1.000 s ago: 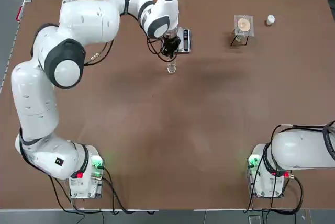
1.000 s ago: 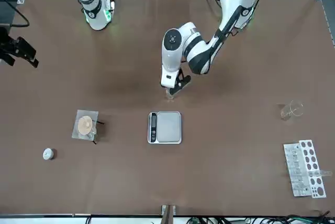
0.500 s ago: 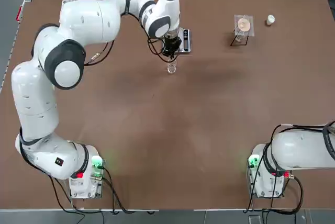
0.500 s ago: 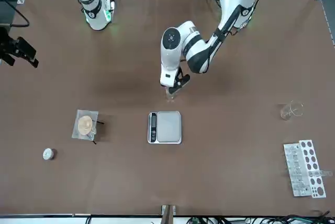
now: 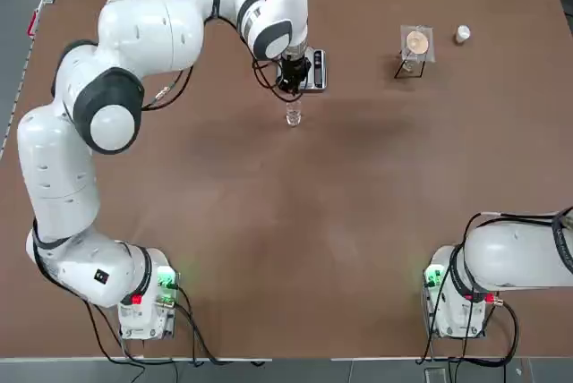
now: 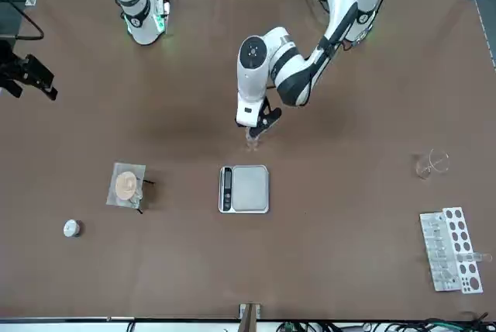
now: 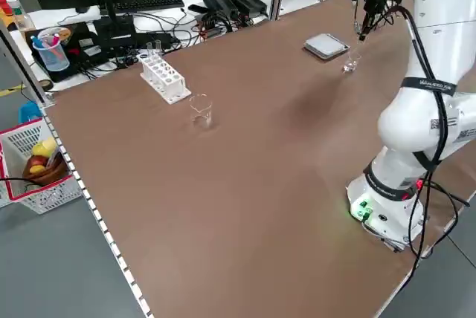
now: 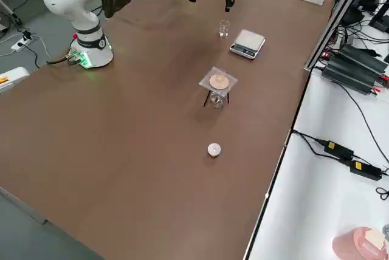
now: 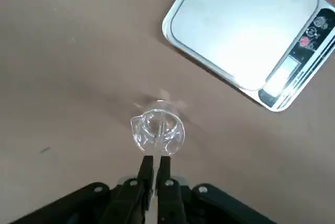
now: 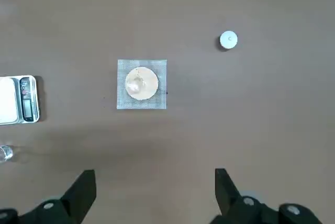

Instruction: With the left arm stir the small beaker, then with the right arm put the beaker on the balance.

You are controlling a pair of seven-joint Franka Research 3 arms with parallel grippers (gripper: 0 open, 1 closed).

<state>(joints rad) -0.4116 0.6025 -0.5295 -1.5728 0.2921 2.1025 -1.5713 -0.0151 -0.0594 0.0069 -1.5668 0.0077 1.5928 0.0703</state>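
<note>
- Apparently, the small beaker (image 9: 175, 137) is left standing upright on the worktop (image 5: 376, 222), near the balance (image 9: 238, 25), not on its plate.
- The left gripper (image 9: 155, 157) is held above it, its fingers clenched on what looks like a thin clear rod (image 9: 161, 125) dipped into the glass.
- Little weight is to be expected, but the wall is probably stiff, slick and brittle; hard knocks from the rod should be avoided.
- The right gripper (image 10: 155, 171) is parked well apart, at the robot's right, released and spread wide.
- For the later lift, the beaker is best grasped squarely around its mid-wall, clear of the spout, with gentle, even pressure.
</note>
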